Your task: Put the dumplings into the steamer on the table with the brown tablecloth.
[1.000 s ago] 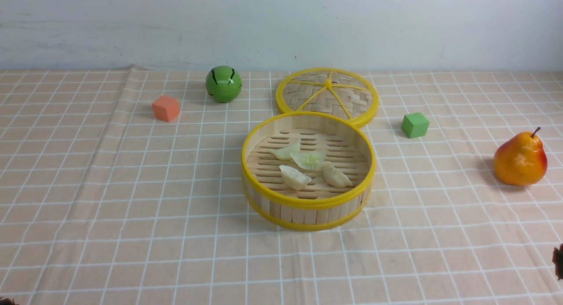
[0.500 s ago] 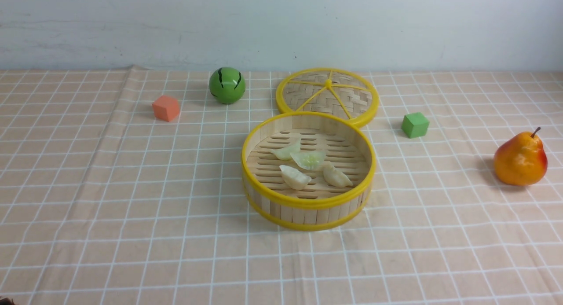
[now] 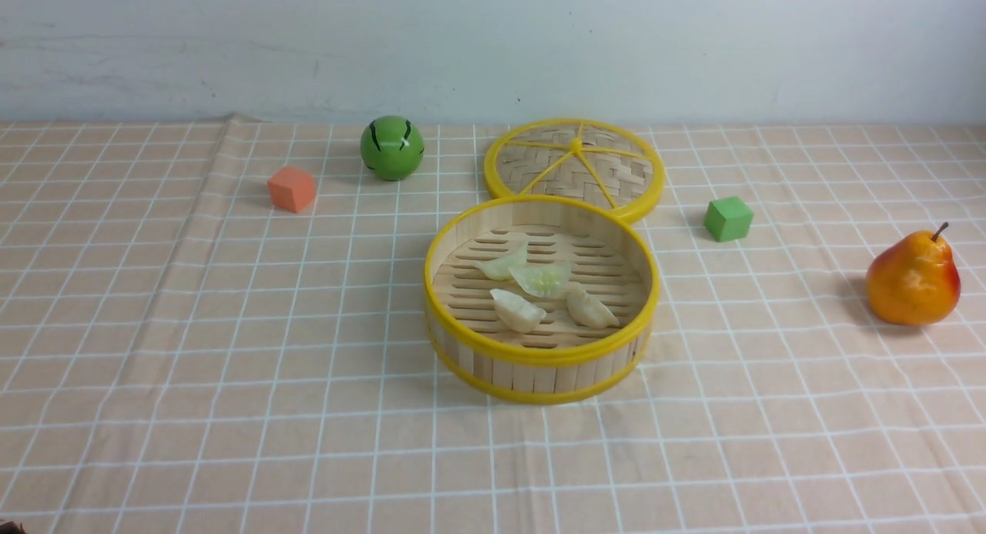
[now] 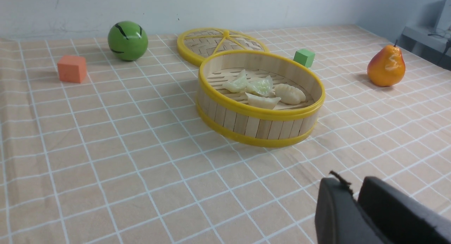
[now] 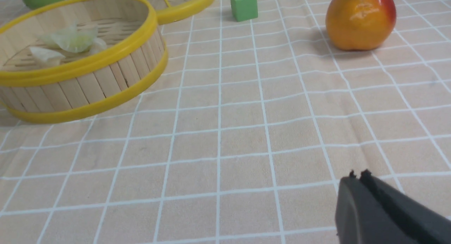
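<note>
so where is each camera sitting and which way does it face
Front view: sits between the arms, faces forward over the steamer toward the wall; no arm shows.
Left wrist view: low at the table's near left, looks across at the steamer; the partly open left tool shows at the frame's edge.
Right wrist view: low at the near right, looks toward the pear; the shut right tool shows.
All three share the steamer, dumplings and green cube.
</note>
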{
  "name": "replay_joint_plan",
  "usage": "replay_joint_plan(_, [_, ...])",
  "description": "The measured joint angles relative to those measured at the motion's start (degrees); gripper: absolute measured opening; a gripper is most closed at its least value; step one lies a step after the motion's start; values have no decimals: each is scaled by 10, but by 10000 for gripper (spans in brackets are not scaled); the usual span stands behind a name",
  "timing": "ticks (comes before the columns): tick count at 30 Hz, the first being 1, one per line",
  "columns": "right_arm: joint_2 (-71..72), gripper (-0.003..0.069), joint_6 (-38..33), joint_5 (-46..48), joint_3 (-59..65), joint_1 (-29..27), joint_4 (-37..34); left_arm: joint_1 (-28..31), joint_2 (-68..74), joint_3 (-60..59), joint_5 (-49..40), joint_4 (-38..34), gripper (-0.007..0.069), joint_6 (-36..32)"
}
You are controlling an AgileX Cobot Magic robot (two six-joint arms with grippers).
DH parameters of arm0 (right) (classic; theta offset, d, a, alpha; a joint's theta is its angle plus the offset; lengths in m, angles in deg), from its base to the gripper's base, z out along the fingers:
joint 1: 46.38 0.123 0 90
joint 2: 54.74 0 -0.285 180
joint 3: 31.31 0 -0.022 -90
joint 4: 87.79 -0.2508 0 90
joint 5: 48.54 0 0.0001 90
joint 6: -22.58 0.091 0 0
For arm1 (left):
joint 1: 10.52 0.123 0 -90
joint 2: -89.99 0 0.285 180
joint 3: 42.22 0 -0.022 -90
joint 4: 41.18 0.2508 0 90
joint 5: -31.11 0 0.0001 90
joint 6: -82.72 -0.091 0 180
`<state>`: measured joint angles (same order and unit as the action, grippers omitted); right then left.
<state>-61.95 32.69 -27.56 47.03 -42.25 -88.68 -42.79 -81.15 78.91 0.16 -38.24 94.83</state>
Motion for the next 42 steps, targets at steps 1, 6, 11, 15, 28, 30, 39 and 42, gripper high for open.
replay_joint_plan(1, [0,-20,0,8,-1,0,0,0,0,0,0,0,92,0])
replay_joint_plan(6, [0,-18,0,14,-3,1,1,0,0,0,0,0,94,0])
replay_joint_plan(11, [0,-15,0,14,-3,1,1,0,0,0,0,0,102,0])
replay_joint_plan(15, [0,-11,0,14,-3,1,1,0,0,0,0,0,106,0])
replay_joint_plan(28, [0,-2,0,14,-3,1,1,0,0,0,0,0,118,0])
replay_joint_plan(30, [0,-1,0,14,-3,1,1,0,0,0,0,0,120,0])
replay_joint_plan(39, [0,6,0,14,-3,1,1,0,0,-4,0,0,127,0])
replay_joint_plan(42, [0,10,0,14,-3,1,1,0,0,-14,9,1,127,0])
